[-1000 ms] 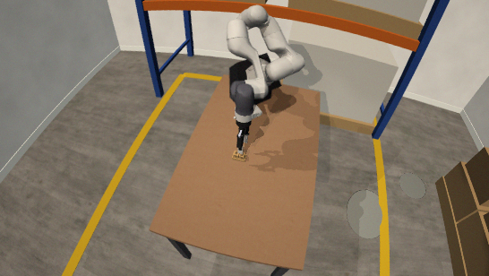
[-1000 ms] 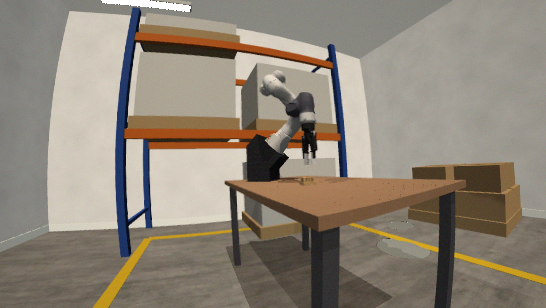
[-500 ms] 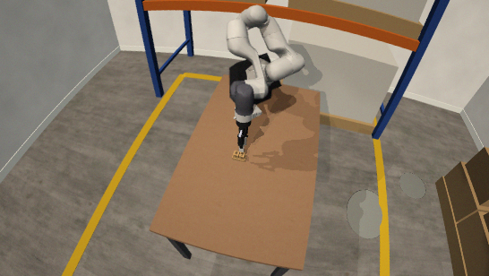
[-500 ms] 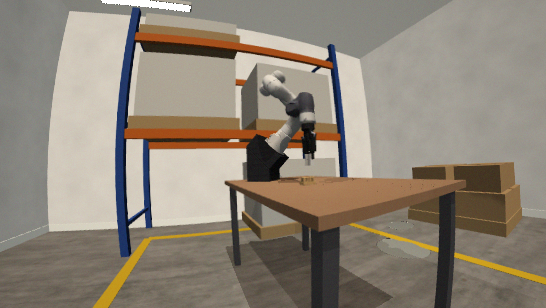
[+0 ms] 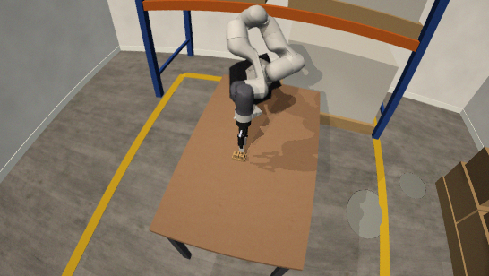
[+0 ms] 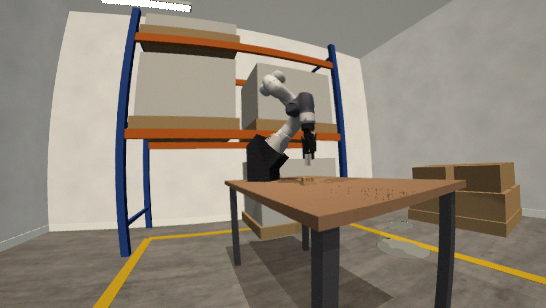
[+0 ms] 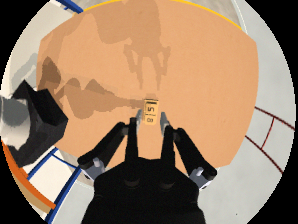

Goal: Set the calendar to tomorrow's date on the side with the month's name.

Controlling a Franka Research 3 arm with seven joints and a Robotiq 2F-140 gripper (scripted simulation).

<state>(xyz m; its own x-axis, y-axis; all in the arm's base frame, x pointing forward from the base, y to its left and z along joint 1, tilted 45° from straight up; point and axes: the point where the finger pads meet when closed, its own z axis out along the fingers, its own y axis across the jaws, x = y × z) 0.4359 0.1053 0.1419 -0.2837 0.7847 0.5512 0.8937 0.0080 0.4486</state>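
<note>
The small yellow wooden calendar (image 5: 235, 159) (image 6: 307, 183) stands on the table. In the wrist view its two cubes sit side by side. The upper cube (image 7: 151, 108) shows what looks like a 5 turned sideways. The lower cube (image 7: 150, 120) shows a small figure like an 8 or 0, not clearly readable. The month's name cannot be read. My gripper (image 5: 241, 150) (image 6: 308, 163) (image 7: 151, 116) points down above the calendar, its fingers partly closed but apart. The exterior view shows a gap between the fingertips and the calendar. Nothing is held.
The brown table (image 5: 233, 197) (image 6: 360, 192) (image 7: 210, 75) extends around the calendar on all sides. The arm's black base (image 6: 262, 160) (image 7: 42, 120) stands at the table's back end. The rack and large boxes are behind the arm, off the table.
</note>
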